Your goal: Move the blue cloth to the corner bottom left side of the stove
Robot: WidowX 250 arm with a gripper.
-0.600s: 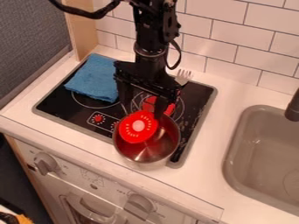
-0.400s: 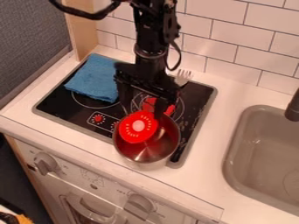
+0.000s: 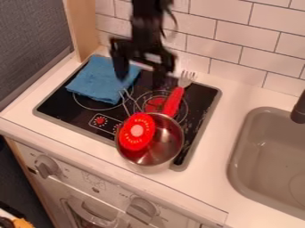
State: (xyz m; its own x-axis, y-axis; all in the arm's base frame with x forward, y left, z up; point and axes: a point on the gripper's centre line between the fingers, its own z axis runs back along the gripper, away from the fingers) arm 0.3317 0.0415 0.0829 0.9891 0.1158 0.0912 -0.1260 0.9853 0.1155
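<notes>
The blue cloth lies in a crumpled, flat heap on the black stove, over its back left part. One point of it comes to the left edge of the stove, and its low end lies on a ring drawn on the top. The black gripper hangs down from the top of the view, by the right side of the cloth. It looks blurry. Its jaws are apart, one in front of the cloth in this view and the other more to the right; I can't tell if it touches the cloth. Just below the gripper, thin wires slant down to a round red thing with a pale middle, at the left side of the pot. The shiny pot sits at the front right of the stove and sticks out past its front edge. A fork has its tips up by the back edge, and a red handle runs from it down to the pot. The stove is set in a white counter. To the right is a gray sink with a dark tap. Knobs are on the front, under the counter, and white tiles go up the wall behind.
</notes>
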